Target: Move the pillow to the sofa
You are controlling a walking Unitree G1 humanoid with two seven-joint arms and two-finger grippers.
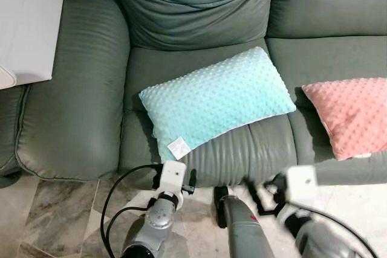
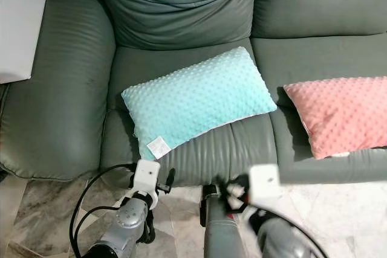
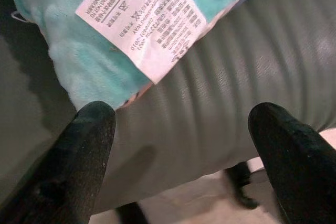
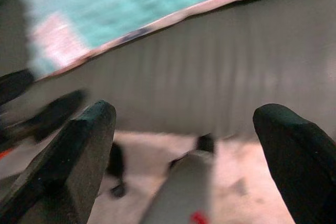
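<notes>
A teal dotted pillow (image 1: 217, 101) lies flat and slightly askew on the left seat of the grey-green leather sofa (image 1: 78, 107). Its white care label (image 3: 152, 19) lies at the pillow's front-left corner. My left gripper (image 3: 184, 129) is low in front of the seat, just below that labelled corner, open with nothing between its fingers (image 3: 89, 145). My right gripper (image 4: 184, 135) is beside it to the right, also before the seat front, open and empty; its view is blurred.
A pink dotted pillow (image 1: 354, 113) rests on the right seat. A white object (image 1: 24, 22) stands beyond the left armrest. Marble floor (image 1: 60, 222) runs along the sofa's front, with black cables (image 1: 115, 203) looping off my left arm.
</notes>
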